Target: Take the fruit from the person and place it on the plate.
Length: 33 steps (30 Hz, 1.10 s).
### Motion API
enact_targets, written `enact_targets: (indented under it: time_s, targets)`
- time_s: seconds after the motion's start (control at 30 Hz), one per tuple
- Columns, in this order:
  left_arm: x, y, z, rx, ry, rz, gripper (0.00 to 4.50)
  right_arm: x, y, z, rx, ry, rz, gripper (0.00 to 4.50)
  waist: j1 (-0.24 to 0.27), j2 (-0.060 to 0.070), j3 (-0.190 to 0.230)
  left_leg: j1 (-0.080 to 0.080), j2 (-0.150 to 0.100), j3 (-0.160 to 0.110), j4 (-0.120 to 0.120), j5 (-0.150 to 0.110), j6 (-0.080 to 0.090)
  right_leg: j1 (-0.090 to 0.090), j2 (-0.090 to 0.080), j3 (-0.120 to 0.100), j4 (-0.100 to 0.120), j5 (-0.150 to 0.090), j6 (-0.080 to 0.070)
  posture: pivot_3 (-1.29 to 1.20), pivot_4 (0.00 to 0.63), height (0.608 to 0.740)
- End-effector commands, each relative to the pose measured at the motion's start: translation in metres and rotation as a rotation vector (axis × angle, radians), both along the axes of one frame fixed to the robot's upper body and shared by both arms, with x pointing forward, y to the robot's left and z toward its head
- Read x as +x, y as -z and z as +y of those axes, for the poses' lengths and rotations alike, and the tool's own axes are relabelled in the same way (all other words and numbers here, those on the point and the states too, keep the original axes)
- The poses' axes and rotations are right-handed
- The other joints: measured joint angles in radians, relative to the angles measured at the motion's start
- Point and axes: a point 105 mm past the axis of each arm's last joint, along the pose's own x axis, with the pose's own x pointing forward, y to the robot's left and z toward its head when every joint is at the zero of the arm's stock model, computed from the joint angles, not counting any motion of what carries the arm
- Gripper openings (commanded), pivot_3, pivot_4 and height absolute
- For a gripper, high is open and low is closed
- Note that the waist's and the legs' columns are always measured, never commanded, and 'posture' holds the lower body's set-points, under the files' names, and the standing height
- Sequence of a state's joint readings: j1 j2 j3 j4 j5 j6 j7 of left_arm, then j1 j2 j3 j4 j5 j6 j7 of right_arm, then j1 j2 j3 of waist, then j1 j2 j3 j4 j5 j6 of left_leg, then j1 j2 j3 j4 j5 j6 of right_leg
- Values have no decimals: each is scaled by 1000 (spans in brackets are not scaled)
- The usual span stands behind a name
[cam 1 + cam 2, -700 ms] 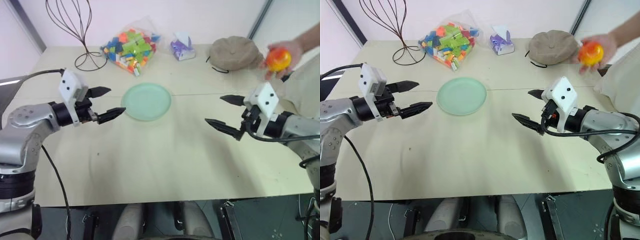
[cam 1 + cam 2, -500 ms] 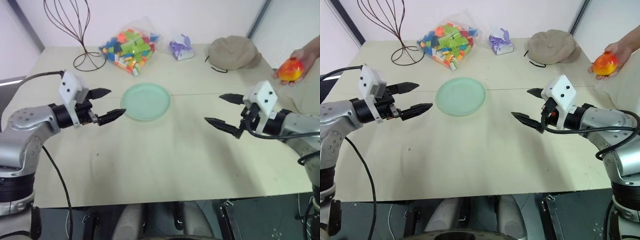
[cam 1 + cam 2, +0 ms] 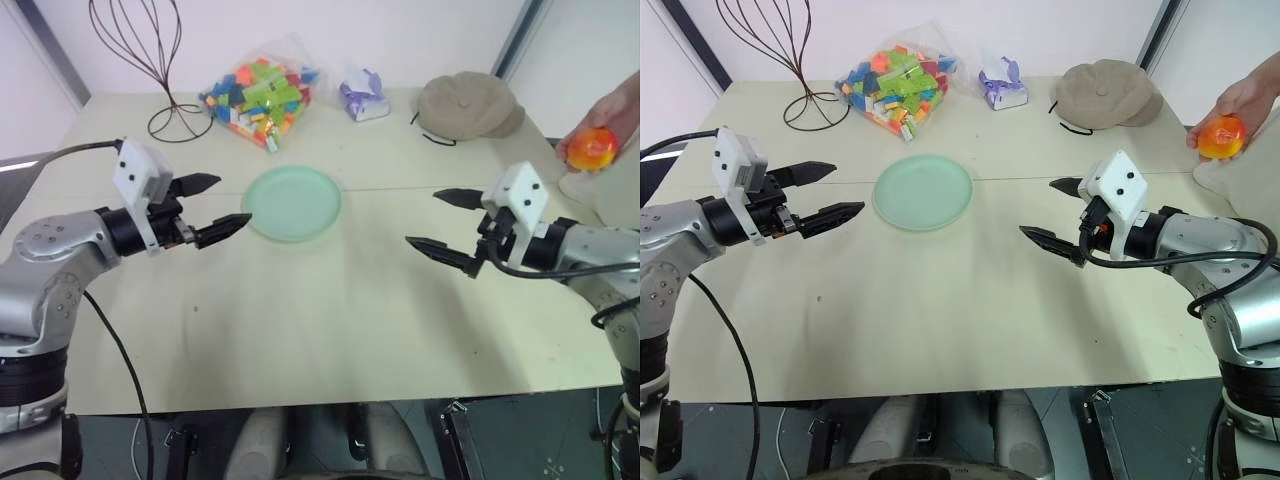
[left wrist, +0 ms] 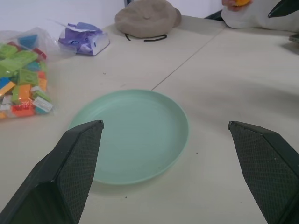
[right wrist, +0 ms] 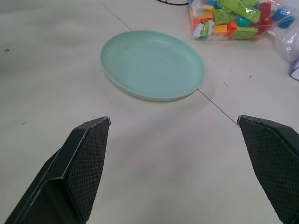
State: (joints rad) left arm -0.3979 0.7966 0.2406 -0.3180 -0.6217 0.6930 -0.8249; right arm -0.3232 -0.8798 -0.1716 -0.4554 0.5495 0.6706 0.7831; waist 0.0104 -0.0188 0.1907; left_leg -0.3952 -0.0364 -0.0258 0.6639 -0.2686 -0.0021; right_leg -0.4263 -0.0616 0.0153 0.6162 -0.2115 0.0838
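At table's far right edge person's hand point(image 3: 1238, 103) holds fruit point(image 3: 1221, 137) — left gripper point(image 3: 211, 207), right gripper point(image 3: 448, 227) wide apart, empty.

The person's hand point(image 3: 1250, 100) is cut off by the edge.

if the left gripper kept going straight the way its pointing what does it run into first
Most likely the plate. The left gripper, fingers open, points across the table at it, and the plate sits between the fingers in the left wrist view. It seems raised off the table, so it might pass just over the rim; depth is unclear.
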Motion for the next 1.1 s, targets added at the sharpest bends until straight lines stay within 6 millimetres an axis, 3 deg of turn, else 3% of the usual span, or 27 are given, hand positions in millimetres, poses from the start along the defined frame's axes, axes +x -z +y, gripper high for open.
enact_targets:
  time_s: [0.03, 0.77, 1.1]
  targets:
    - [-4, -14, -1, 12, 10, -59, 4491, -1, -13, 0, -8, -3, -59, 4500, 0, 0, 0, 0, 0, 0, 0, 0, 0, 0, 0, 0, 0, 0, 0, 0, 150, 740]
    - [1, -14, -3, 19, 15, -62, 4491, -1, -14, 1, 16, 23, -75, 4500, 0, 0, 0, 0, 0, 0, 0, 0, 0, 0, 0, 0, 0, 0, 0, 0, 150, 740]
    - [4, -14, -4, 19, 16, -66, 4491, 9, -34, 10, 153, 115, -150, 4500, -1, 0, 0, 0, 0, 0, 0, 0, 0, 0, 0, 0, 0, 0, 0, 0, 150, 740]
